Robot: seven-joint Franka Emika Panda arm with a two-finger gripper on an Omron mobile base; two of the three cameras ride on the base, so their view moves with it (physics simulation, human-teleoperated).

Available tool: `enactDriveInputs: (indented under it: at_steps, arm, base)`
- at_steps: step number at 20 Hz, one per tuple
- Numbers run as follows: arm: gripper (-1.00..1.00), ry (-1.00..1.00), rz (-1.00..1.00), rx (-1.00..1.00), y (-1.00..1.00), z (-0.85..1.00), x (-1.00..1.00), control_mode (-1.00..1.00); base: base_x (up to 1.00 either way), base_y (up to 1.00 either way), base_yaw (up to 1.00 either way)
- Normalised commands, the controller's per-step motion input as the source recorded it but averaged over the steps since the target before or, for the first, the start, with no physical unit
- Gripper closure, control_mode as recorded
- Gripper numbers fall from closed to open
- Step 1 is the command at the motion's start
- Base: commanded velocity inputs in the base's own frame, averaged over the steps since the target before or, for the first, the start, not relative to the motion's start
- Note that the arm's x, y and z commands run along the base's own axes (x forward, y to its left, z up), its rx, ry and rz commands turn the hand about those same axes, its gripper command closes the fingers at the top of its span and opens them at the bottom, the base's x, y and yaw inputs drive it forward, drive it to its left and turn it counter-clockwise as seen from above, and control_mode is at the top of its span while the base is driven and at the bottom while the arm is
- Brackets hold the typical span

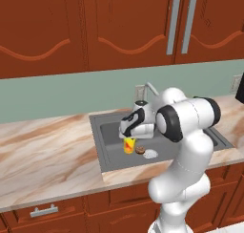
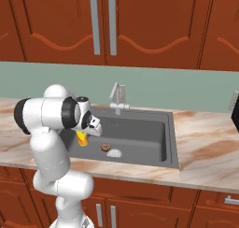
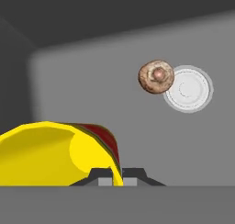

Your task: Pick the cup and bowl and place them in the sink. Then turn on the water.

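Over the sink floor, tool gripping the cup rim, cup hanging beneath.

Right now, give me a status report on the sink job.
Gripper shut on cup, low inside sink. Small brown round thing beside drain, off to one side. Faucet dry.

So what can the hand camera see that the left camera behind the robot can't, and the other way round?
The hand view alone looks into the yellow cup and shows its rim between the finger tips. The left base view alone shows the white arm, the faucet, the marbled counter and the red-brown cupboards. Both show the cup, a small brown round thing beside the pale drain disc, and the grey sink floor.
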Motion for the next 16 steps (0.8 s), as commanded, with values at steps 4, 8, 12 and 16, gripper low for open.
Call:
enactDriveInputs:
  at_steps: [4, 8, 12, 16]
  arm:
    - [1.00, 0.00, 0.00, 0.00, 0.08, -0.53, 0.45, -1.00]
    - [1.00, 0.00, 0.00, 0.00, 0.05, -0.44, 0.47, -1.00]
    - [1.00, 0.00, 0.00, 0.00, 0.09, -0.47, 0.48, -1.00]
    - [1.00, 0.00, 0.00, 0.00, 0.13, -0.41, 0.36, -1.00]
  base:
    - [0.00, 0.00, 0.00]
    - [0.00, 0.00, 0.00]
    - [0.00, 0.00, 0.00]
    - [0.00, 0.00, 0.00]
